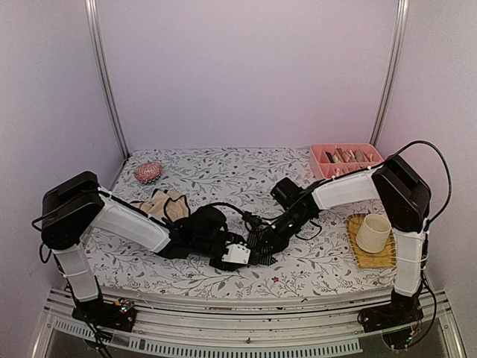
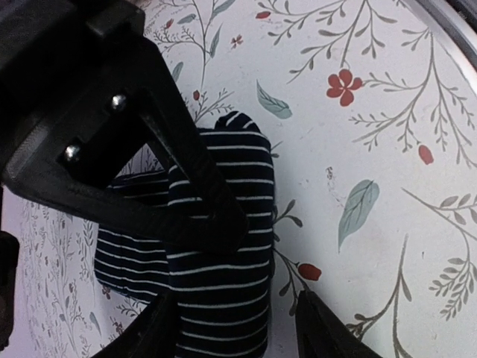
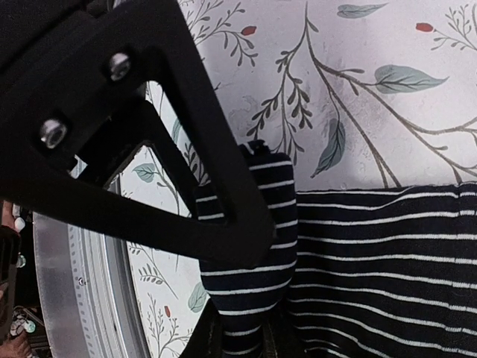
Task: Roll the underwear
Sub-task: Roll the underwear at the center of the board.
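The navy striped underwear [image 2: 223,253] lies on the floral cloth, folded into a thick roll at one end. My left gripper [image 2: 235,337] stands open astride that roll: its right finger [image 2: 328,332] is clear of the cloth by a small gap. My right gripper [image 3: 242,339] is shut on a fold of the navy underwear [image 3: 253,283], the rest spreading flat to the right. In the top view both grippers, left [image 1: 244,258] and right [image 1: 262,245], meet at the table's near middle and hide the navy piece. The beige underwear [image 1: 165,203] lies at the left.
A round reddish bowl [image 1: 147,172] sits at the back left. A pink tray [image 1: 322,153] of small items stands at the back right. A cream cup [image 1: 373,233] rests on a yellow mat [image 1: 356,253] beside the right arm. The metal front rail [image 3: 52,298] runs close by.
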You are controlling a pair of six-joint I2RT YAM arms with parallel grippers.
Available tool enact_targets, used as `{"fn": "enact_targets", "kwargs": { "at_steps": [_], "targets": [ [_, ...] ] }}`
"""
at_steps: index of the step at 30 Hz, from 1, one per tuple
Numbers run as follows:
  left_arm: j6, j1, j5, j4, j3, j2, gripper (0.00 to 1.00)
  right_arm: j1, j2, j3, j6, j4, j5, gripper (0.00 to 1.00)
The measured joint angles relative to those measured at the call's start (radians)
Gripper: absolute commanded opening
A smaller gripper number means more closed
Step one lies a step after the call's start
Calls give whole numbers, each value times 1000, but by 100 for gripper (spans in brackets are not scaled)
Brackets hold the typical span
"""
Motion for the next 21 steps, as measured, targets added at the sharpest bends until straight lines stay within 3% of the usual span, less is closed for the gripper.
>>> {"fn": "enact_targets", "kwargs": {
  "at_steps": [4, 12, 18, 21],
  "targets": [
    [7, -3, -25, 26, 0, 22, 42, -1, 0, 0, 3, 0, -1, 7],
    [11, -6, -54, 58, 0, 42, 43, -2, 0, 0, 3, 0, -2, 8],
    [15, -9, -68, 75, 2, 55, 7, -8, 0, -1, 3, 0, -2, 15],
    [18, -11, -74, 74, 4, 55, 0, -8, 0, -1, 2, -1, 3, 26]
  ]
}}
